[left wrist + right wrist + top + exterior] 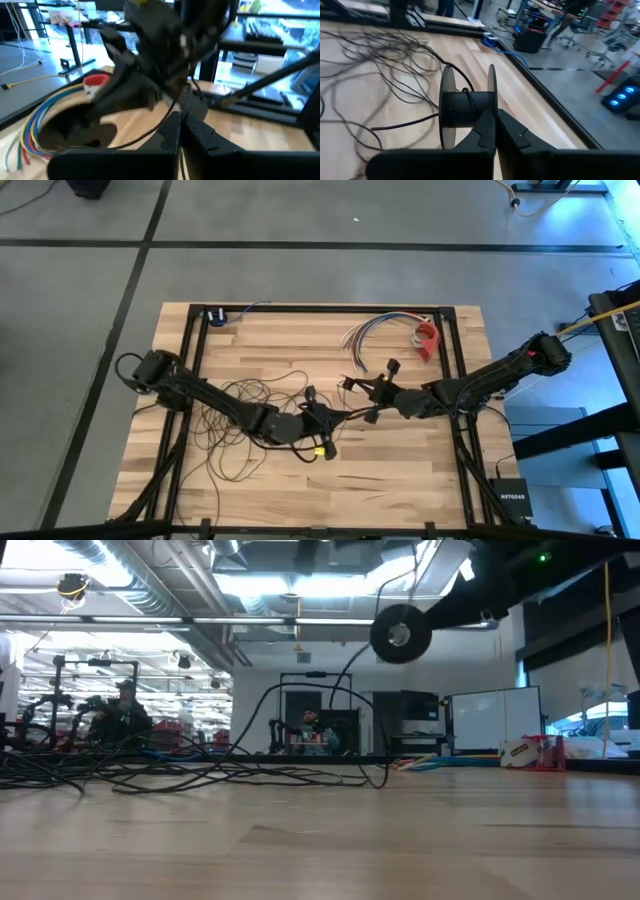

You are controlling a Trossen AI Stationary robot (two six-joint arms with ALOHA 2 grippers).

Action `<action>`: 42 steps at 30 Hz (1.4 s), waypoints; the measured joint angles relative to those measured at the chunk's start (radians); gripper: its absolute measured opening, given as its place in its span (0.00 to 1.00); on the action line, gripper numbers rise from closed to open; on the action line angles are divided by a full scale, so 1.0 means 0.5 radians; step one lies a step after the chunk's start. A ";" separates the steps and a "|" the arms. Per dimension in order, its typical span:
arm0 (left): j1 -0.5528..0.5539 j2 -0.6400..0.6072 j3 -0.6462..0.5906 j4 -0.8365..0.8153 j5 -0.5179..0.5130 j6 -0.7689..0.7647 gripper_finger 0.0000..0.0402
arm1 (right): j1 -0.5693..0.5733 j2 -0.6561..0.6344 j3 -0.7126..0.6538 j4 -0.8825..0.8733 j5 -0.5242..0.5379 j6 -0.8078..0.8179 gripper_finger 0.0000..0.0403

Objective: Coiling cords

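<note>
The cord (235,408) is a long thin dark wire lying in loose tangled loops on the wooden table's left half, also seen in the right wrist view (380,60). One end runs onto a small black spool (467,107), which shows as a round disc (400,633) raised above the table. From it a strand (300,700) hangs down to the pile. My right gripper (365,392) is shut on the spool over mid-table. My left gripper (325,420) is close beside it, shut on a strand of the cord. My left gripper pinches a single strand of the cord (172,107) between its two fingertips, coming nearly level from the table's left. The strand runs across the fingers and sags slack on one side. My right gripper pinches the rim of one spool flange (491,102) between its two fingers, coming nearly level from the table's right. The spool is lifted clear of the table with its axle lying across the fingers.
A short bundle of multicoloured wires (372,332) and a red object (428,340) lie at the far right. A small blue-black part (216,317) sits at the far left corner. A black frame (320,310) borders the table. Bare wood lies near the front edge (400,480).
</note>
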 joint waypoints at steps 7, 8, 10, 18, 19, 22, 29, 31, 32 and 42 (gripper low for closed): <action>-0.003 0.144 0.000 -0.054 0.040 -0.121 0.01 | 0.000 -0.004 0.076 0.007 -0.024 -0.011 0.01; -0.003 0.160 0.000 -0.052 0.040 -0.136 0.01 | 0.000 -0.004 0.091 0.007 -0.032 -0.021 0.01; -0.003 0.189 0.000 -0.059 0.040 -0.154 0.01 | 0.000 -0.005 0.117 0.004 -0.037 -0.052 0.01; -0.056 0.210 0.000 -0.518 0.039 -0.290 0.01 | 0.000 -0.006 0.191 -0.283 -0.015 -0.107 0.01; -0.066 0.210 0.000 -0.620 0.039 -0.315 0.01 | 0.000 -0.006 0.194 -0.329 -0.015 -0.107 0.01; -0.086 0.207 0.000 -0.932 0.040 -0.407 0.01 | 0.003 -0.015 0.201 -0.404 -0.022 -0.106 0.01; -0.035 0.205 0.000 -1.681 -0.027 -0.875 0.01 | 0.002 -0.076 0.202 -0.413 -0.271 -0.042 0.01; -0.021 0.205 0.000 -1.891 -0.083 -1.037 0.01 | 0.002 -0.093 0.202 -0.441 -0.358 -0.034 0.01; -0.021 0.205 0.000 -2.001 -0.121 -1.123 0.01 | 0.003 -0.100 0.202 -0.474 -0.402 -0.031 0.01; -0.109 -0.113 -0.002 -2.469 -0.467 -1.575 0.01 | 0.003 -0.116 0.202 -1.015 -0.467 0.081 0.01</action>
